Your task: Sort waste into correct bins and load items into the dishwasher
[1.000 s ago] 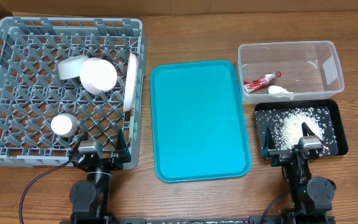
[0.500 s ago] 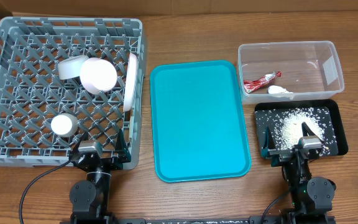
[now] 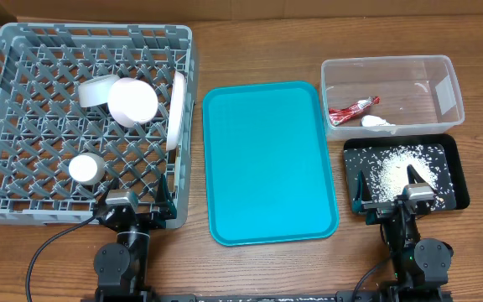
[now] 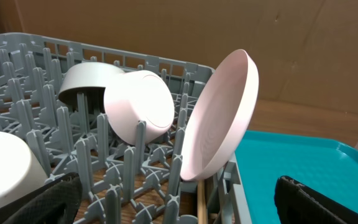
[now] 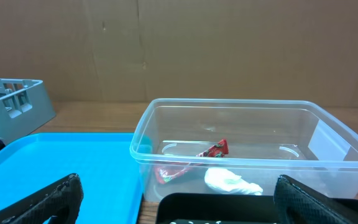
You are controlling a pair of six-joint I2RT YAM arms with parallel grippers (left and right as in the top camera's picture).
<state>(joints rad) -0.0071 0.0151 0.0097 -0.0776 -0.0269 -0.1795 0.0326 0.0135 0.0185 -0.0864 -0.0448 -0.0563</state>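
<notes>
**Overhead.** The teal tray (image 3: 271, 159) lies bare in the middle of the worktop (image 3: 250, 33). Left of the teal tray stands the grey dish rack (image 3: 90, 32). A white plate (image 3: 175, 109) stands on edge along the rack side nearest the tray. Two white bowls sit further from the tray, and a white cup (image 3: 85, 168) sits near the rack's front.

Right of the tray, at its far end, the clear tub (image 3: 443, 71) holds the red-and-white wrapper (image 3: 352, 111) and the white scrap (image 3: 376, 122). The black tray (image 3: 455, 159) is just in front of the tub and carries the scattered rice (image 3: 397, 168). The left claw (image 3: 135, 201) sits at the rack's front edge and the right claw (image 3: 388, 197) at the black tray's front edge. From above I can tell that both stand wide open.

**Left wrist.** Here the left claw's fingers show in the two bottom corners, spread wide with nothing between them. The plate leans toward the teal tray against the pegs. Both bowls are tipped over on pegs beyond it. Under the plate a sliver of pale wood shows, a chopstick (image 4: 202, 202) by the look of it, which the overhead view does not reveal.

**Right wrist.** The right claw's fingers also sit in the bottom corners, spread and empty. The tub rises just beside the teal tray, with the wrapper and scrap visible through its wall. Only the black tray's rim and a few grains of rice show here, so the rest of the rice is seen from overhead alone.
</notes>
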